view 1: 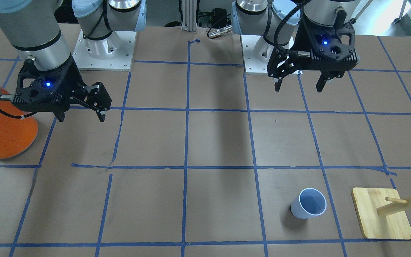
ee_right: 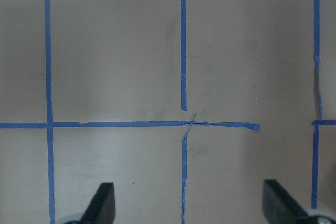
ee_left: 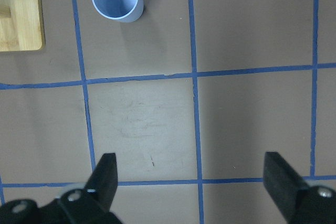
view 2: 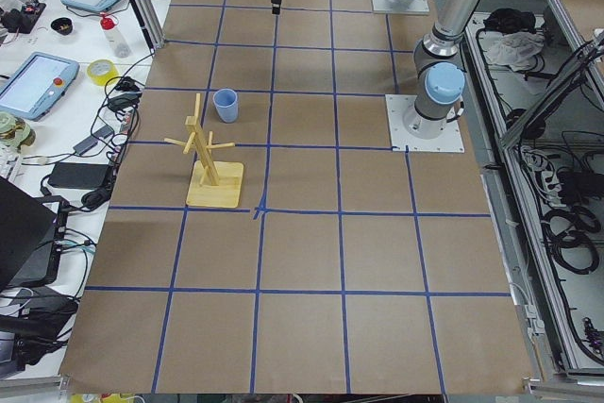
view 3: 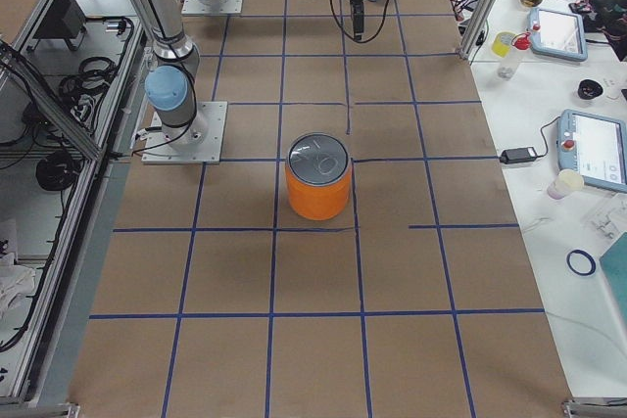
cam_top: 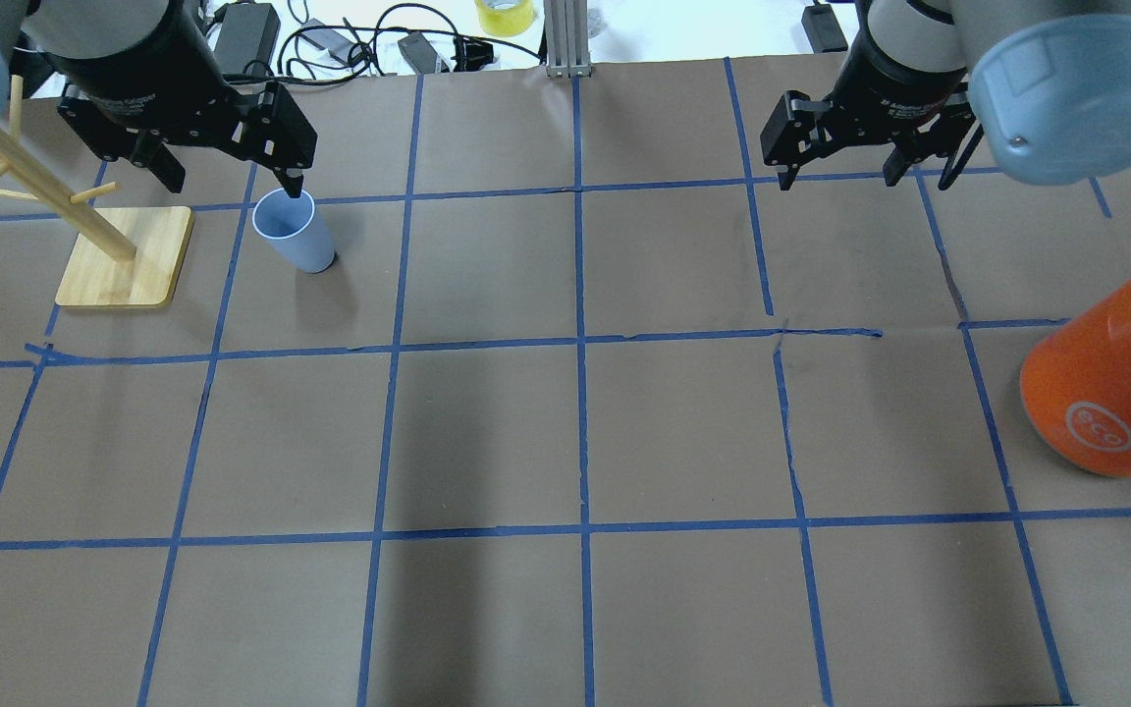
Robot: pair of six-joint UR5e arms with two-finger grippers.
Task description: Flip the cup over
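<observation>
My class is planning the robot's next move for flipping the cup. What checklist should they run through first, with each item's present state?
1. Cup stands rim up with nothing in it: ok.
2. Left gripper open and empty: ok.
3. Left gripper lined up over the cup: not ok; its wrist view shows the cup off to the upper left.
4. Cup apart from the wooden rack: ok.
5. Rack pegs leave room for a grasp: cannot tell.
6. Right gripper open, far from the cup, beside the orange canister: ok.
</observation>
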